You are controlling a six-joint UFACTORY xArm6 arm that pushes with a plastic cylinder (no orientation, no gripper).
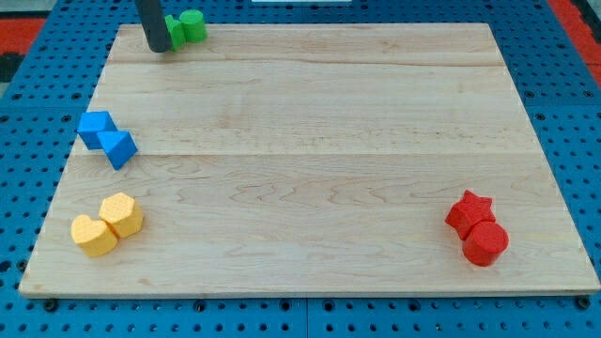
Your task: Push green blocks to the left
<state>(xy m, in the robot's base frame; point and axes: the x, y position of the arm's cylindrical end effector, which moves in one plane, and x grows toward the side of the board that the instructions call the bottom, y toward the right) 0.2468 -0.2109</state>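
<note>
Green blocks (185, 27) sit at the 11 o'clock corner of the worktop (310, 160), hard against its top edge w/ barely any board behind them; a cylinder and another block, two pieces touching. My tip (157, 48) is just on their 9 o'clock side, touching or nearly so, can't tell which. No hand on this arm, only the rod, so nothing is gripped. Toward 9 o'clock from the tip there's a short strip of board before the left edge. Blue blocks (107, 137) lie at 9 o'clock near the left edge, yellow blocks (107, 224) at 8 o'clock, red blocks (477, 228) at 4 o'clock, a star w/ a cylinder. Middle of the board is wide open wood.
</note>
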